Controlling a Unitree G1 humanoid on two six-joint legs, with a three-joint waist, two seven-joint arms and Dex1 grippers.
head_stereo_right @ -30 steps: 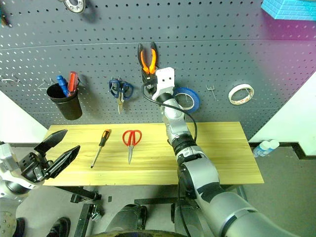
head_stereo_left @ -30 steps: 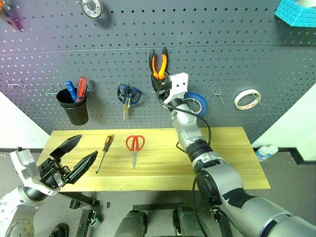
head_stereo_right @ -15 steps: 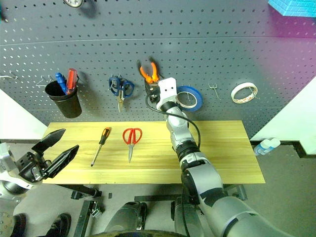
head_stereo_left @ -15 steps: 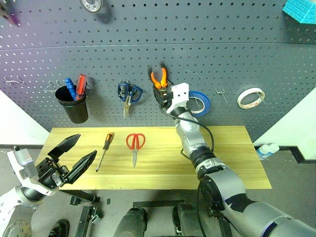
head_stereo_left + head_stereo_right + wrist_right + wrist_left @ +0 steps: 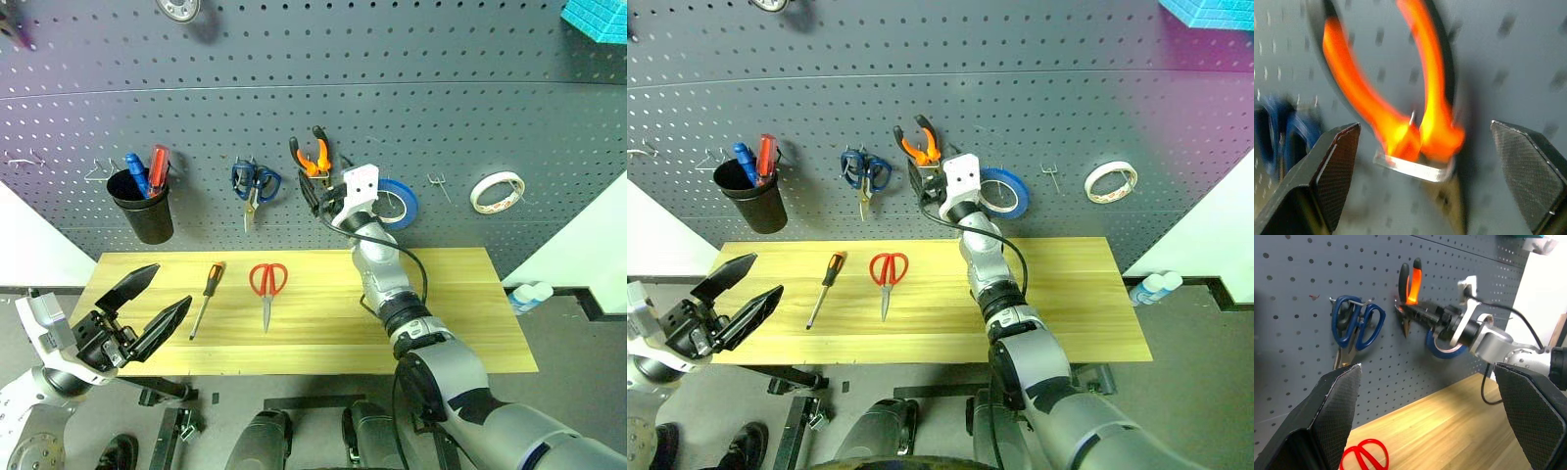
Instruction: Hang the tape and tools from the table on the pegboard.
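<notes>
The orange-and-black pliers (image 5: 313,157) hang handles-up on a hook of the dark pegboard (image 5: 441,98). My right gripper (image 5: 315,189) is open just below them, and in the right wrist view the pliers (image 5: 1342,63) sit between its spread fingers, untouched. The blue tape (image 5: 400,203) hangs on the board just right of that wrist. Red scissors (image 5: 266,282) and the thin screwdriver (image 5: 208,297) lie on the left half of the wooden table (image 5: 460,313). My left gripper (image 5: 168,288) hovers open and empty off the table's front left corner.
Also on the pegboard are a black cup (image 5: 143,212) holding blue and red screwdrivers, blue scissors (image 5: 255,182), a whitish tape roll (image 5: 493,191) and an empty hook (image 5: 437,183). A bottle (image 5: 525,294) stands beyond the table's right end.
My right gripper has come down the board with the pliers and opened, letting go of them on their hook. The left arm has stayed put.
</notes>
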